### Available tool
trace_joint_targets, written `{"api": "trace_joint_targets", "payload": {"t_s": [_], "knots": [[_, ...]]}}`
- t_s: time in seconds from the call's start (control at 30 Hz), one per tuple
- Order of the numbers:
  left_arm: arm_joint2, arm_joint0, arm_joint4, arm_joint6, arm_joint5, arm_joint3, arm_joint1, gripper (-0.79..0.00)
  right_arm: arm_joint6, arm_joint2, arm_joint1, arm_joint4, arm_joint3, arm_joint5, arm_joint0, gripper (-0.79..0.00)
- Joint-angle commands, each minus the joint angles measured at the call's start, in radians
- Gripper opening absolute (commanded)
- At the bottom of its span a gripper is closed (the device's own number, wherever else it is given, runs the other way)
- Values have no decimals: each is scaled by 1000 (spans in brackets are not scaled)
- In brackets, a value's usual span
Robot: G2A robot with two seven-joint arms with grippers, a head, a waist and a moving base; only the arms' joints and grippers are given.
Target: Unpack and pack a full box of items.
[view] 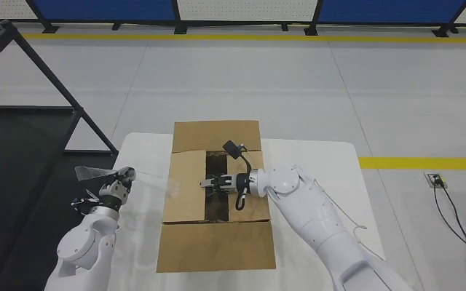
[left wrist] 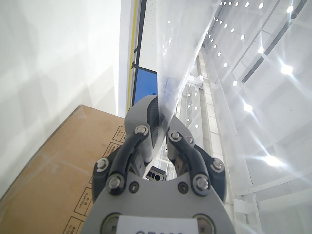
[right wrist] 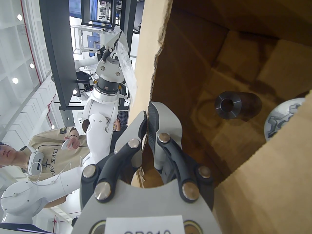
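With left end effector [left wrist: 162, 115] grasping plastic bag [left wrist: 180, 37], right end effector [right wrist: 148, 120], clenched on box flap [right wrist: 152, 25], should ease it outward gently

Left arm [view: 80, 247] bent at the tabletop's left edge, left gripper [left wrist: 162, 115] aimed upward and pinched on a clear bag [left wrist: 185, 37]; right arm [view: 320, 225] over mid-tabletop, right gripper [right wrist: 148, 122] aimed leftward, clamped on a box flap [right wrist: 146, 49].

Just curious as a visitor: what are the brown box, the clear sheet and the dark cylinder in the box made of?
The brown box: corrugated cardboard, matt; its torn edge shows fluting. The clear sheet: thin plastic film, probably, glossy and crinkled. The dark cylinder: likely metal, with a machined sheen and bored end.
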Motion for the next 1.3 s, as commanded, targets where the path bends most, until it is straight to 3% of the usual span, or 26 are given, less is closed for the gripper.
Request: {"api": "trace_joint_targets", "payload": {"t_s": [0.0,1.17,1.2,1.23,1.27], "knots": [[-2,1,-1,1,-1,0,0,-785,-1,1,0,0,0,0,0,-785],[-40,17,-23,37,-14,23,-2,-785,-42,33,-13,36,39,1,9,-785],[-40,16,-23,37,-14,24,-3,-767,-41,33,-13,35,41,2,11,-785],[-39,15,-23,37,-14,26,-3,-606,-41,33,-14,35,43,1,12,-785],[-38,14,-22,33,-12,27,-3,-545,-40,33,-15,35,45,1,13,-785]]}}
